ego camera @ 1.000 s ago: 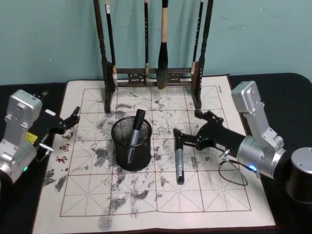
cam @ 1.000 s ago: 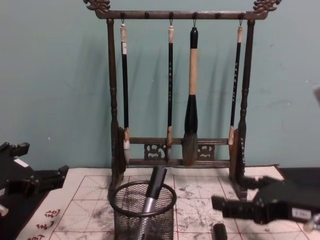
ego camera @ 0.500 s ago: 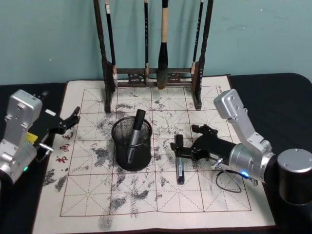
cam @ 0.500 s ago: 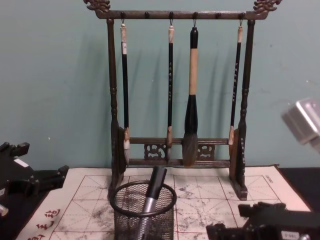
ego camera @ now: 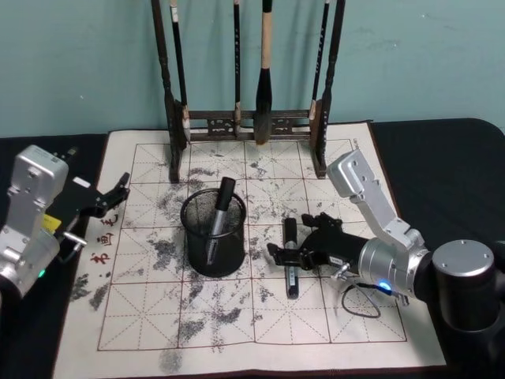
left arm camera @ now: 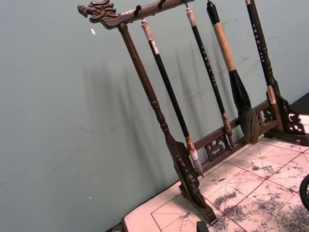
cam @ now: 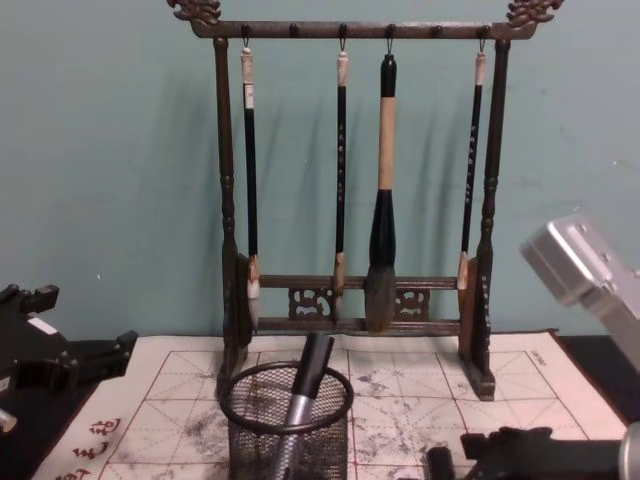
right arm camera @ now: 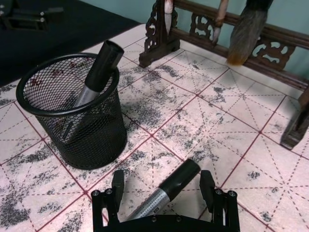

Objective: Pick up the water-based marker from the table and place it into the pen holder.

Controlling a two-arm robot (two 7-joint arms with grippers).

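A black and silver water-based marker (ego camera: 291, 264) (right arm camera: 166, 188) lies on the stained white mat of the table (ego camera: 237, 316), right of the pen holder. My right gripper (ego camera: 293, 243) (right arm camera: 161, 186) (cam: 470, 452) is low over it and open, one finger on each side of the barrel. The pen holder (ego camera: 213, 234) (right arm camera: 72, 116) (cam: 288, 425), a black mesh cup, stands mid-mat with another marker (ego camera: 221, 207) (right arm camera: 96, 67) leaning inside it. My left gripper (ego camera: 117, 193) (cam: 70, 345) rests open at the mat's left edge.
A tall dark wooden rack (ego camera: 245, 118) (cam: 355, 200) (left arm camera: 183, 145) hung with several brushes stands at the back of the mat. Its right foot (right arm camera: 294, 130) lies beyond the marker. A thin cable loop (ego camera: 363, 304) trails beside the right arm.
My right gripper has swung nearer and to the left, dropping down until its open fingers straddle the marker. The marker, pen holder and left arm have not moved.
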